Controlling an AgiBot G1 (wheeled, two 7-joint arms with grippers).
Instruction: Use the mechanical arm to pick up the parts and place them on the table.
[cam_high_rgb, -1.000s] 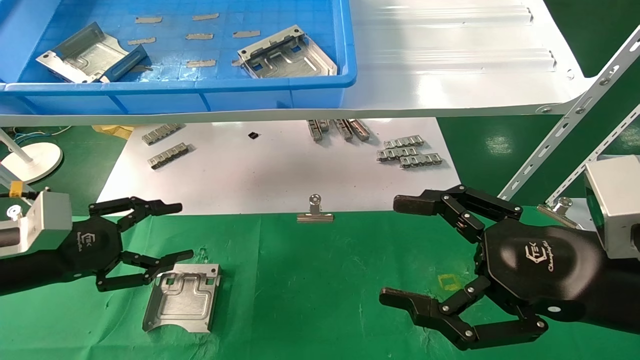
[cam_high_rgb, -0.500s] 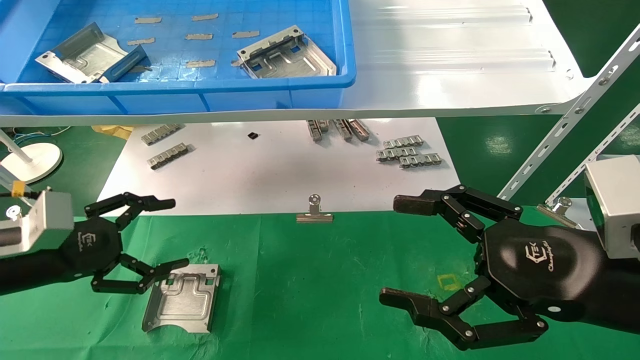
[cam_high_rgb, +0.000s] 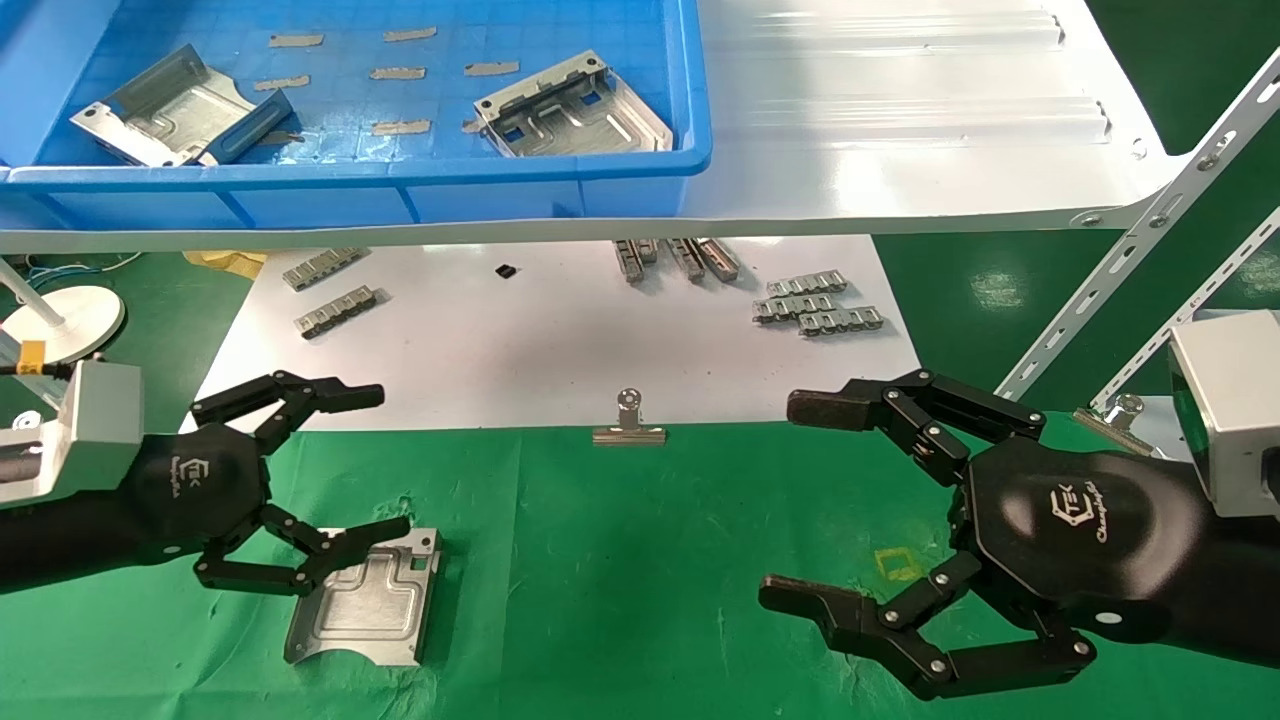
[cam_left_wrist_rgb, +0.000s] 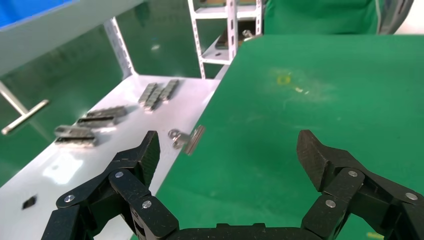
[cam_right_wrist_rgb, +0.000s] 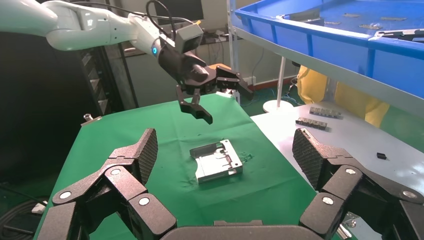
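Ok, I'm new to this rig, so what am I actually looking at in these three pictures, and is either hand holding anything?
It is a two-armed robot with black jointed hands. The big picture comes from its head, looking down; the other two come from cameras on each wrist, peering out between that hand's own fingers.

The left hand hangs open above a silver stamped part lying flat on the green-clothed table; the right wrist view shows clear air between them. The right hand is also open, over bare cloth. Neither holds anything.

Two more parts sit in the blue bin on the white shelf. The white sheet below carries small grey link strips, and a binder clip sits at the cloth's edge.
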